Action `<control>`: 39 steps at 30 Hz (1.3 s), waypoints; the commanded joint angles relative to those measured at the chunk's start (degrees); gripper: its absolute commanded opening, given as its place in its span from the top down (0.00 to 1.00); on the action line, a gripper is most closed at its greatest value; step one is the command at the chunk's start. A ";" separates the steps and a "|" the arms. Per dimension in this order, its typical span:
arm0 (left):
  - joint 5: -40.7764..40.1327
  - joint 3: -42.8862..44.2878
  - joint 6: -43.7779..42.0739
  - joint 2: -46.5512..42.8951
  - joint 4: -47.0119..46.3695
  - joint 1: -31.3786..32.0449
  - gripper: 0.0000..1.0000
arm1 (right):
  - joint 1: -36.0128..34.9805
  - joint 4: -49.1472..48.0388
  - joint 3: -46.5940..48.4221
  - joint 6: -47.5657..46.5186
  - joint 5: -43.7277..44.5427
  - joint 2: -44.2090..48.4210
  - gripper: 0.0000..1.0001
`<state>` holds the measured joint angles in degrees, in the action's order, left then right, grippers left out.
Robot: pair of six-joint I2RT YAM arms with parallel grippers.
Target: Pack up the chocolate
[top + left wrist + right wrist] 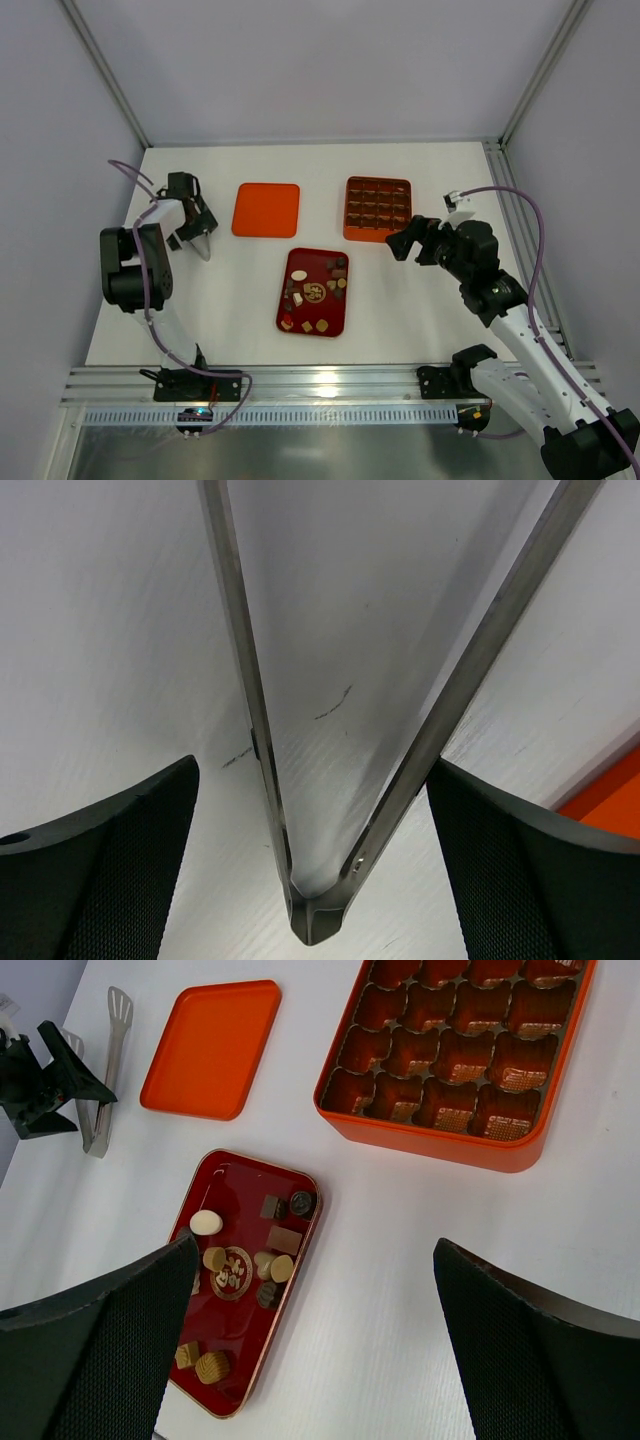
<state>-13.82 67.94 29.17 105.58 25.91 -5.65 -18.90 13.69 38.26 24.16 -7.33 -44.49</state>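
Note:
Several small pieces of chocolate (341, 284), dark brown, tan and cream, lie loose in a dark red tray (300, 318) at the table's middle. In the right wrist view the chocolate (283, 1240) lies below and left of my right gripper (315, 1242), which hangs open and empty above the bare table. From the top, the right gripper (405, 240) sits just right of the tray, near the box. My left gripper (192, 225) is at the far left, open, with metal tongs (315, 910) lying on the table between its fingers (100, 880), untouched.
An orange box (378, 209) with a grid of brown cells stands at the back, right of centre. Its flat orange lid (266, 209) lies to its left. The tongs (105, 1070) lie beside the lid (210, 1048). Frame posts rise at the back corners.

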 commanded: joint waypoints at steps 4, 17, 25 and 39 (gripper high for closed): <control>0.64 4.21 -1.66 3.14 -2.01 -0.50 0.13 | 0.17 -2.44 0.24 0.80 -1.46 1.25 0.00; 1.78 4.65 -0.96 2.62 -0.34 -0.50 0.41 | 0.17 -2.79 -0.20 1.41 -2.25 1.25 0.00; 0.64 6.68 0.80 -3.53 5.55 -0.50 0.55 | 0.17 -3.59 -0.73 1.76 -2.51 0.90 0.00; 0.11 6.77 -0.34 -18.38 14.78 0.73 0.55 | 0.17 -5.34 -1.08 1.76 -3.04 -0.86 0.00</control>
<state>-12.64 73.73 29.47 90.45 37.74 -5.23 -18.90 11.40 37.36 25.67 -9.69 -44.95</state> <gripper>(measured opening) 0.457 0.996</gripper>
